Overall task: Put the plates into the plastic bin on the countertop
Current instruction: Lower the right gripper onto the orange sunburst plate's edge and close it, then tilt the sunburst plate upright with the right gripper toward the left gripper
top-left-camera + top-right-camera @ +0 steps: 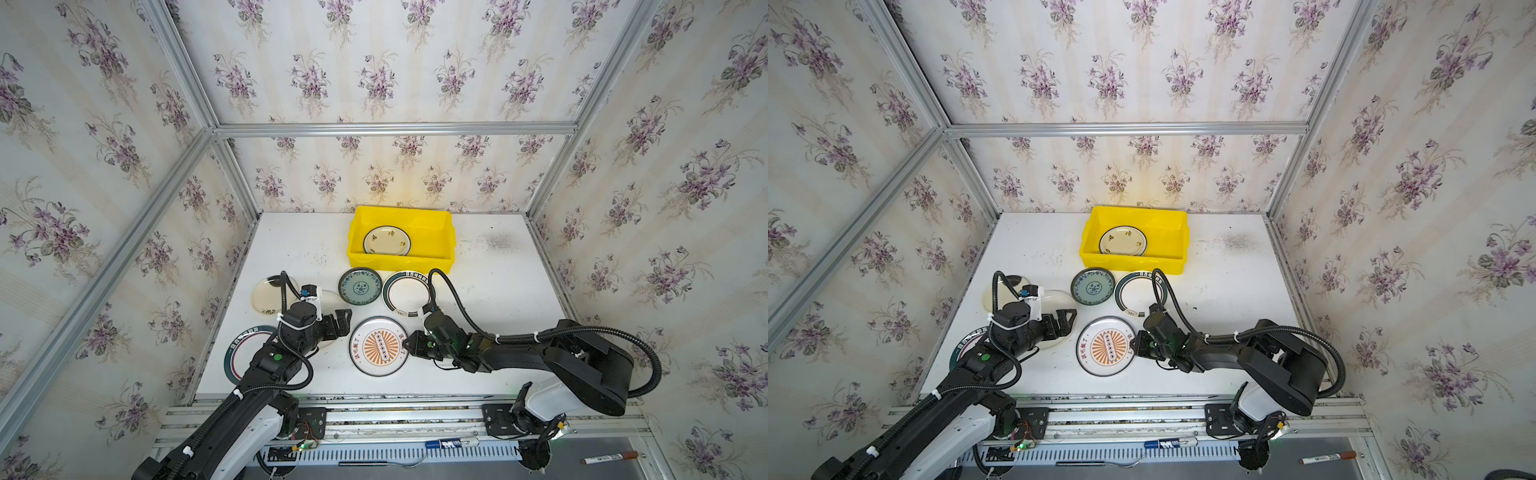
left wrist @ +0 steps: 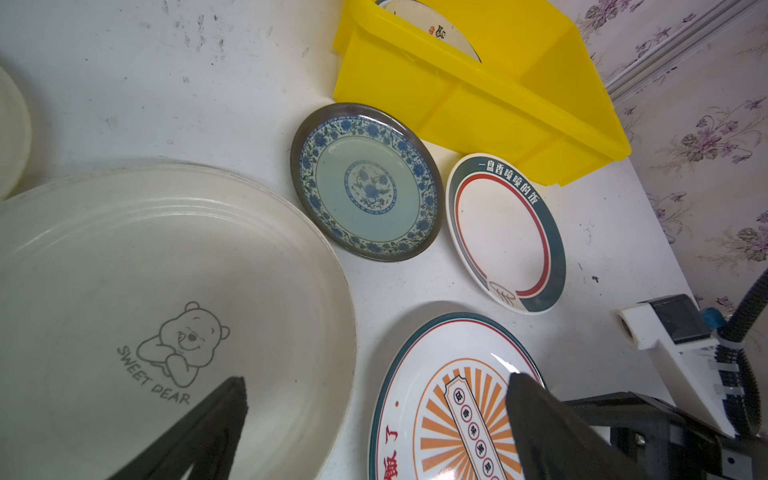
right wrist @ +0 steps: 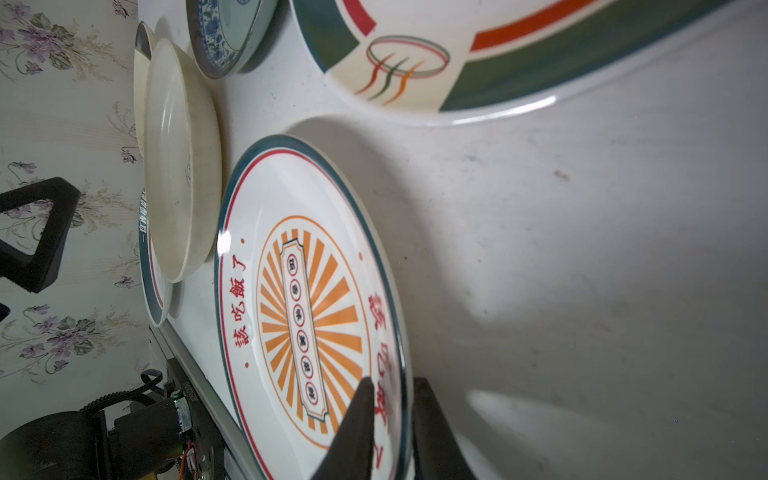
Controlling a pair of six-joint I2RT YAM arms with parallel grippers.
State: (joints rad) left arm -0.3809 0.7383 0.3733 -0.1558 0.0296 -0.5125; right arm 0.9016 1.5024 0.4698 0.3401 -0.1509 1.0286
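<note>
A sunburst plate (image 1: 379, 346) (image 3: 307, 291) lies at the front middle of the countertop (image 1: 498, 299). My right gripper (image 1: 409, 344) (image 3: 394, 382) is closing on its right rim, one finger over the rim and one under it. My left gripper (image 1: 343, 322) (image 2: 376, 378) hangs open over a cream bear plate (image 2: 166, 291), just left of the sunburst plate. The yellow plastic bin (image 1: 401, 262) (image 2: 478, 104) stands at the back with one cream plate (image 1: 386, 241) inside. In front of it lie a teal plate (image 1: 360, 286) and a green-rimmed plate (image 1: 405, 293).
A cream plate (image 1: 268, 293) and another green-rimmed plate (image 1: 237, 353) lie at the left, partly under my left arm. Wallpapered walls and aluminium rails close in the countertop on three sides. Markers (image 1: 611, 457) lie on the front ledge below the table edge.
</note>
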